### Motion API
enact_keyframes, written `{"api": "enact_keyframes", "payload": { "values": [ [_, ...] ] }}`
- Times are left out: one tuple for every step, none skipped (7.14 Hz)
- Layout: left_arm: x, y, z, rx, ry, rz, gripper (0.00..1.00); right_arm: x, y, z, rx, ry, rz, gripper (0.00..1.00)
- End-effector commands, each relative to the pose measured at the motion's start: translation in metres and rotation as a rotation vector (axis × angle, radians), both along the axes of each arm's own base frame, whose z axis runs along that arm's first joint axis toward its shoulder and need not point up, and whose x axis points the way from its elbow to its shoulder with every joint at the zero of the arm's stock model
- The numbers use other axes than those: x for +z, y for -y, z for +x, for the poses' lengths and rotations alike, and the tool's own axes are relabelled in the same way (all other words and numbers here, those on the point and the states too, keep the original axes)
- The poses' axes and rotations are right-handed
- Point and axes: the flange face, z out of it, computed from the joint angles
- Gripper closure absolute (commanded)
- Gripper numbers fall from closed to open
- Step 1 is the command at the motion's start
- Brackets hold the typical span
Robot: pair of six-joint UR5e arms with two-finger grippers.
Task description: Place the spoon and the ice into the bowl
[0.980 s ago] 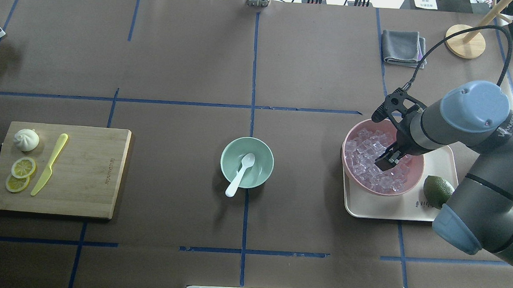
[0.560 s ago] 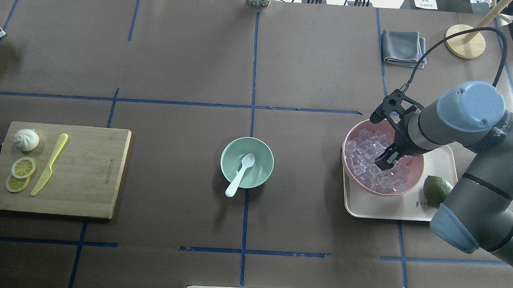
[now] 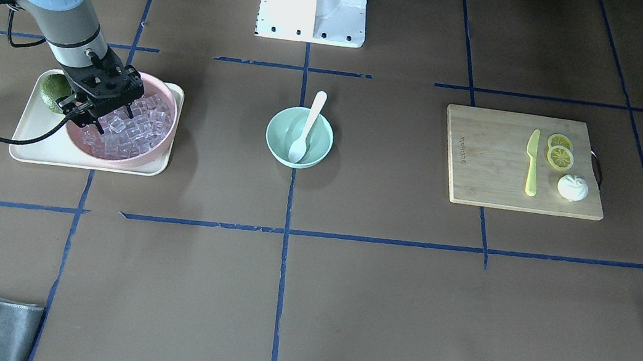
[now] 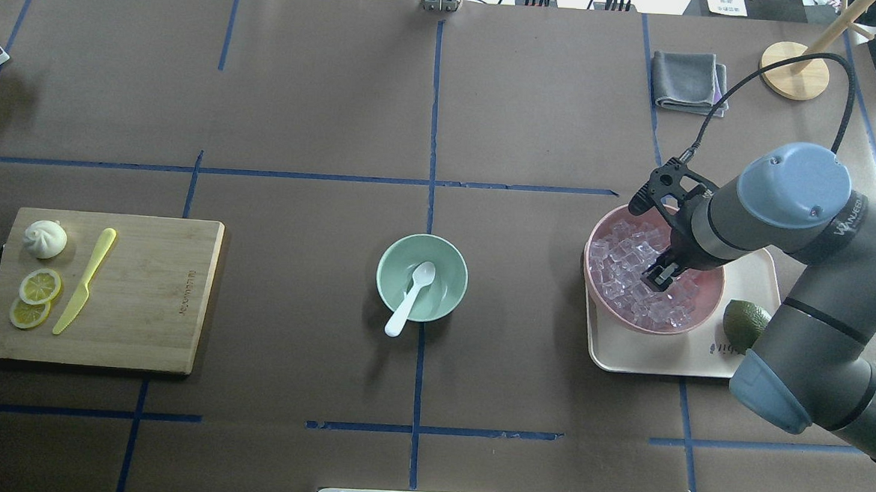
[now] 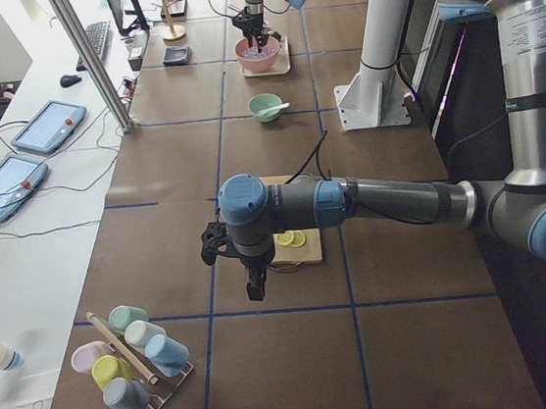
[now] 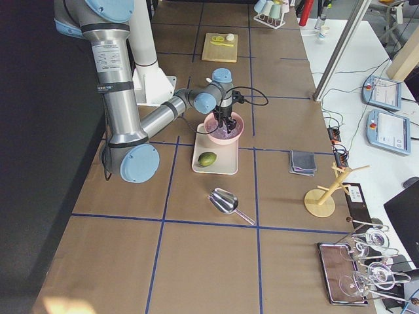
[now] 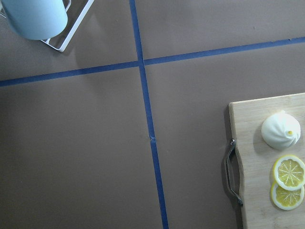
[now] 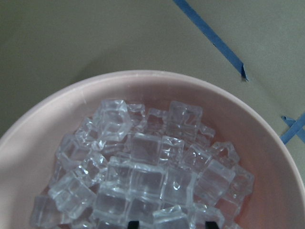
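The white spoon [image 4: 411, 297] lies with its scoop in the mint-green bowl [image 4: 395, 270] at the table's middle, handle over the near rim; both also show in the front view, spoon [image 3: 307, 126] and bowl [image 3: 281, 132]. The ice [image 4: 623, 262] fills the pink bowl [image 4: 708, 294]. My right gripper [image 4: 659, 278] is down among the cubes, partly open and closing; the wrist view shows the ice [image 8: 143, 176] with a cube between the two fingertips [image 8: 134, 223]. My left gripper [image 5: 253, 291] hangs above the table beyond the cutting board's handle end; I cannot tell whether it is open.
The pink bowl stands on a beige tray [image 4: 755, 266] with a lime [image 4: 745, 322]. A cutting board [image 4: 143, 298] at the left holds a yellow-green knife [image 4: 84, 280], lemon slices [image 4: 38, 285] and a bun [image 4: 45, 239]. A grey cloth [image 4: 687, 79] lies far right; a metal scoop [image 6: 226, 201] lies beyond the tray.
My right arm has come down slightly over the pink bowl, its gripper staying down in the ice. Spoon and mint bowl have not moved.
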Motion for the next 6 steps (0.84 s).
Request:
{"api": "enact_keyframes", "payload": {
  "values": [
    [0.0,0.0,0.0,0.0,0.0,0.0,0.0,0.0,-0.001,0.0,-0.002,0.001,-0.002,0.94],
    [-0.001,0.0,0.0,0.0,0.0,0.001,0.0,-0.003,-0.001,0.002,0.001,0.006,0.001,0.99],
    [-0.001,0.0,0.0,0.0,0.0,0.002,0.0,-0.01,-0.002,0.005,0.006,0.018,0.007,1.0],
    [-0.001,0.0,0.0,0.0,0.0,0.002,0.0,-0.019,0.0,0.013,0.065,0.043,-0.03,1.0],
    [-0.002,0.0,0.0,0.0,-0.001,0.003,0.0,-0.022,-0.002,0.012,0.223,0.073,-0.182,1.0],
    [-0.002,0.0,0.0,-0.001,-0.001,0.002,0.0,-0.031,-0.001,0.007,0.385,0.111,-0.342,1.0]
  ]
}}
